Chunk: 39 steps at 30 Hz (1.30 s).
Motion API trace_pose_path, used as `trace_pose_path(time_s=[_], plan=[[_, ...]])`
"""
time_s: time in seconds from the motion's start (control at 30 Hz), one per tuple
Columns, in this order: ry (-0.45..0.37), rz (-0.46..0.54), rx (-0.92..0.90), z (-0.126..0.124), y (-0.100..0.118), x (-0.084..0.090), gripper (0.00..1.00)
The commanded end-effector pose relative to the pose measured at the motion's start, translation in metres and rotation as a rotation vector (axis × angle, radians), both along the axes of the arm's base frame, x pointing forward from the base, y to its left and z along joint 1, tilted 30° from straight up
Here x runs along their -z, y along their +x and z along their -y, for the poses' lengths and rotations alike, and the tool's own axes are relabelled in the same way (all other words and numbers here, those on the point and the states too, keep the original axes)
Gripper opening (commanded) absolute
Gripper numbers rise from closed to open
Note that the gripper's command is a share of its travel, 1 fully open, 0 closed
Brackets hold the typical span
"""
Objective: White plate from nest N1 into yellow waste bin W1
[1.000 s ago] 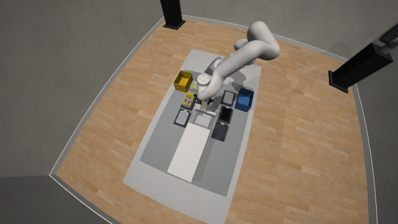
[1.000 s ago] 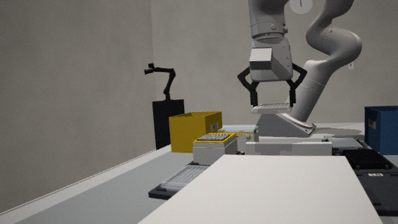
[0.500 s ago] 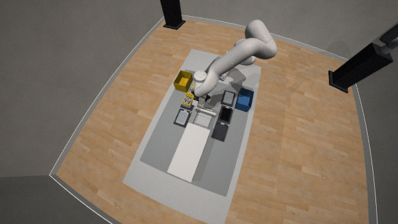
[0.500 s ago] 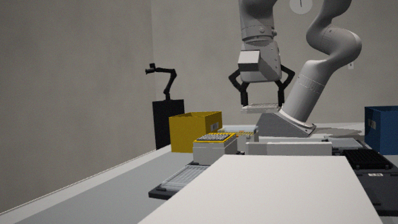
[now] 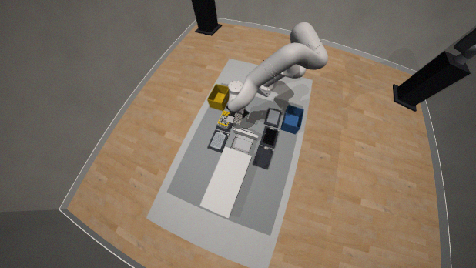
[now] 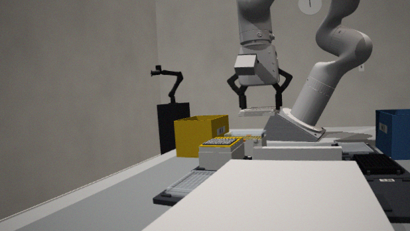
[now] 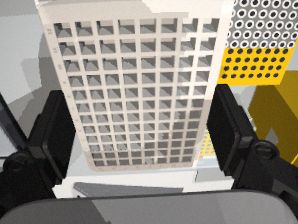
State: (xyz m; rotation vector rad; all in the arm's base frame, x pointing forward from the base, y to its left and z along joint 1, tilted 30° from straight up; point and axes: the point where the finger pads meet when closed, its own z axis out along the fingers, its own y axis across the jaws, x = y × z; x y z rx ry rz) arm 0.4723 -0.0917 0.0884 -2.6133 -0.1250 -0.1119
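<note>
Aloft: tool (image 6: 259, 107) clamped wide on white plate (image 6: 258, 111), level, above tip box (image 6: 221, 152). Yellow bin (image 6: 199, 134) beside; inside unseen.
</note>
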Motion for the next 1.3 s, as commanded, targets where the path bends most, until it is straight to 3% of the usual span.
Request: trace_pose_path(time_s=[0.0,1.27], plan=[[-0.001,0.002,0.0,0.008,-0.004,0.004,0.0],[-0.001,0.002,0.0,0.071,-0.045,0.043,0.0]])
